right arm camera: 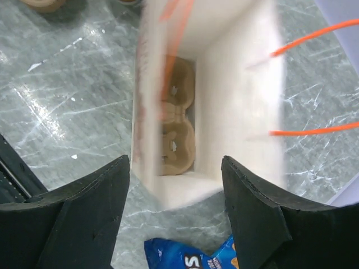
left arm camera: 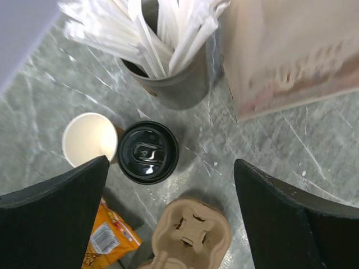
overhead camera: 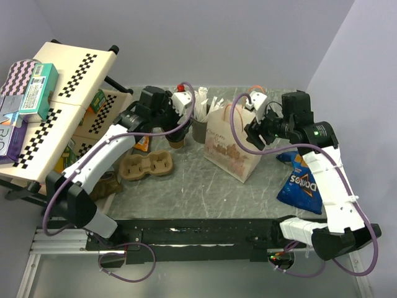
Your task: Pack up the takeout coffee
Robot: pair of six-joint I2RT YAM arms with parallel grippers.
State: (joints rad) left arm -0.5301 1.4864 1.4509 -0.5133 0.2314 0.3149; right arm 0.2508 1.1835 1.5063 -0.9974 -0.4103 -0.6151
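Coffee sits straight under your left gripper, whose black fingers stand as wide apart as they go, with nothing between them. Seen from its wrist camera, the lidded cup, small, of brown kraft paper under a black round plastic lid, stands upright on the grey marble-patterned table. It is a little off the midline, toward the finger nearer the open cup. That one is the same brown paper with a bare white inside, and it stands just beside the lidded one, the rims apparently touching. Both have their long axis vertical, so you meet them from above, top first. Beyond them is the grey cup of white sticks. On the near side a brown moulded cardboard carrier lies on the table with an orange snack packet by it. Your right gripper hovers over the mouth of the white paper bag, jaws apart and holding nothing. A second cardboard carrier lies at the bottom of the bag with two wells showing, both empty as far as the blurred view lets me say. From overhead, the bag stands to the right of the cups, so your left arm is plainly the nearer one. I judge that the coming move means lowering it around a cup and carrying that rightward to the bag.
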